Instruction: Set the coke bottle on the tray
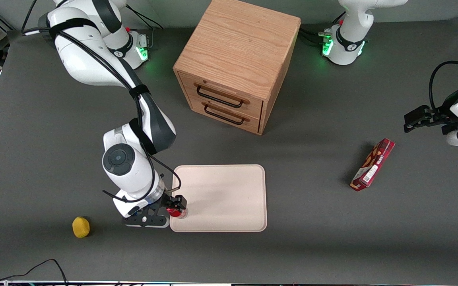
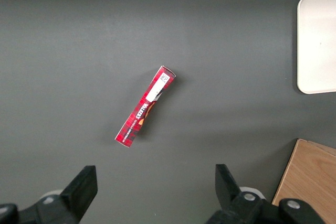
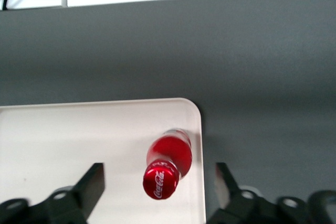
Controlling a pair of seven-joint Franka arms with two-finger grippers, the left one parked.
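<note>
The coke bottle [image 1: 177, 212] [image 3: 169, 162], small and red with a red cap, stands upright on the tray [image 1: 225, 198] [image 3: 79, 145], close to the rim at the corner nearest the front camera, toward the working arm's end. My gripper [image 1: 174, 206] [image 3: 159, 184] hovers over the bottle and is open. Its two black fingers [image 3: 93, 183] stand wide on either side of the cap, with clear gaps to it. The cream-white tray lies flat, with nothing on it but the bottle. Two corners of the tray [image 2: 317, 40] also show in the left wrist view.
A wooden drawer cabinet [image 1: 233, 63] stands farther from the front camera than the tray. A red snack box [image 1: 373, 165] [image 2: 145, 107] lies toward the parked arm's end. A small yellow object [image 1: 81, 227] sits near the table's front edge, toward the working arm's end.
</note>
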